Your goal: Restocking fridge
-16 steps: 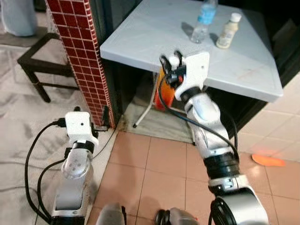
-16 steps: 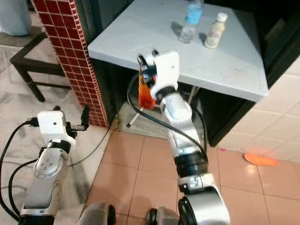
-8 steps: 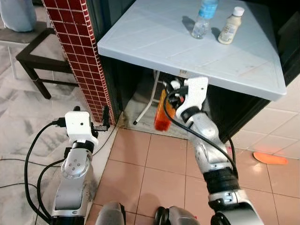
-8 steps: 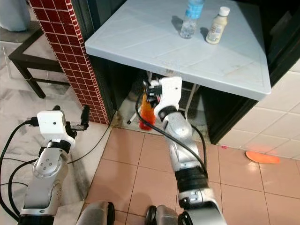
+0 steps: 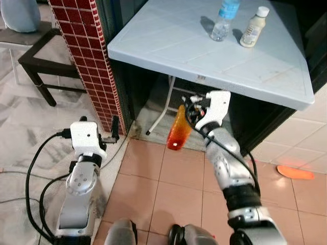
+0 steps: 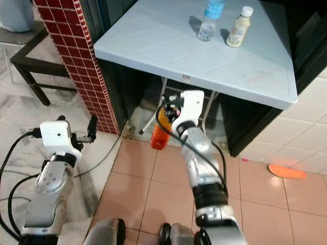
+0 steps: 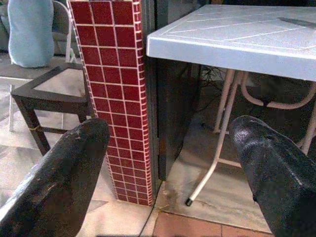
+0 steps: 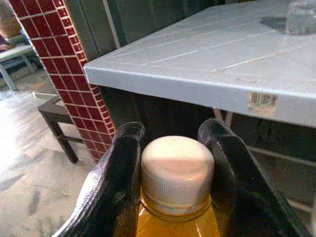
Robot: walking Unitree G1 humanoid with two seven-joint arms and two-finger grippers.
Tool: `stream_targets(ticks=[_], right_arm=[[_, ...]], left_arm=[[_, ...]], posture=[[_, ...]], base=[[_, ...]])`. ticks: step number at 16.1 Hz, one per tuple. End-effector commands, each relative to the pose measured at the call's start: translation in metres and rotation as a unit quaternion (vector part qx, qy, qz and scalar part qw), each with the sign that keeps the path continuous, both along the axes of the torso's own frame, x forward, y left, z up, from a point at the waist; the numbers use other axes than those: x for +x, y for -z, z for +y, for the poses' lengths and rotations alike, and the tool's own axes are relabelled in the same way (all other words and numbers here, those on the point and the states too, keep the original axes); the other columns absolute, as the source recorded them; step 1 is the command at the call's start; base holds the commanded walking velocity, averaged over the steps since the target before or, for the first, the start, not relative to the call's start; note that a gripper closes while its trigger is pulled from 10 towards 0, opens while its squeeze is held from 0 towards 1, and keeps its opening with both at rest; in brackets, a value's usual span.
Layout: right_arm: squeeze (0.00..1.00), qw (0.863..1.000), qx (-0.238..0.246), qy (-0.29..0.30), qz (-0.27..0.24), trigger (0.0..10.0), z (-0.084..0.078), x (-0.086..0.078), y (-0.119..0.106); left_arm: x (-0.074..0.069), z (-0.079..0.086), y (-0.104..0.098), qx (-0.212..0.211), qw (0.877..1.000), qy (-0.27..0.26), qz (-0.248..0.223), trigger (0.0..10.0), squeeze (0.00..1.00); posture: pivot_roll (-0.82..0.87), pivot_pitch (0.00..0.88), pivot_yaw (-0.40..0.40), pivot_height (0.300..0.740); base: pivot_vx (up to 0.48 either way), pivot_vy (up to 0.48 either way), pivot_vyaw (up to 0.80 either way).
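An orange juice bottle point(image 5: 177, 133) is pinched at its white-capped neck by the right tool point(image 8: 173, 182), below the worktop point(image 5: 168, 46) edge. The left tool point(image 7: 168, 168) is spread, idle beside the worktop. The bottle is best carried upright, clear of the worktop.

Red-tiled pillar point(image 5: 84, 56), dark stool point(image 5: 43, 64), orange scrap point(image 5: 294, 172) on floor.

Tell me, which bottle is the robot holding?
The orange bottle, gripped at its white cap by the right end effector. The clear water bottle and cream bottle stand on the table.
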State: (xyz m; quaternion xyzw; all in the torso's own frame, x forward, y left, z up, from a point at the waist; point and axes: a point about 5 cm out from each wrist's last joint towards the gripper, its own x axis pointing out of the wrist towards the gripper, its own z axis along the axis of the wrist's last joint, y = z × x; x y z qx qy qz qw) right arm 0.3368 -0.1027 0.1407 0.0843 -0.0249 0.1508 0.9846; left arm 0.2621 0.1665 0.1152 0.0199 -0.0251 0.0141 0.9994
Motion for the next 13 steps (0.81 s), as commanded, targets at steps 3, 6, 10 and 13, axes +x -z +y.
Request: stream_targets(ticks=[3, 6, 10, 13], right_arm=[[0.00, 1.000, 0.000, -0.020, -0.020, 10.0, 0.013, -0.003, -0.007], [0.00, 0.996, 0.011, -0.085, -0.012, 10.0, 0.023, -0.013, 0.000], [0.00, 0.996, -0.030, -0.081, 0.006, 10.0, 0.028, -0.014, 0.008], [0.00, 0.996, -0.061, -0.067, 0.009, 10.0, 0.028, -0.016, 0.011]], left_arm=[[-0.001, 0.003, -0.006, 0.008, 1.000, 0.000, -0.008, 10.0, 0.00], [0.000, 0.000, -0.009, 0.016, 1.000, -0.006, -0.022, 10.0, 0.00], [0.002, -0.001, -0.011, 0.017, 0.999, -0.010, -0.029, 10.0, 0.00], [0.002, -0.002, -0.011, 0.017, 0.999, -0.014, -0.029, 10.0, 0.00]], posture=[[0.14, 0.138, -0.004, 0.740], [0.14, 0.132, -0.025, 0.740], [0.14, 0.139, -0.037, 0.740], [0.14, 0.144, -0.036, 0.740]], base=[[0.000, 0.000, 0.00], [0.000, 0.000, 0.00], [0.000, 0.000, 0.00], [0.000, 0.000, 0.00]])
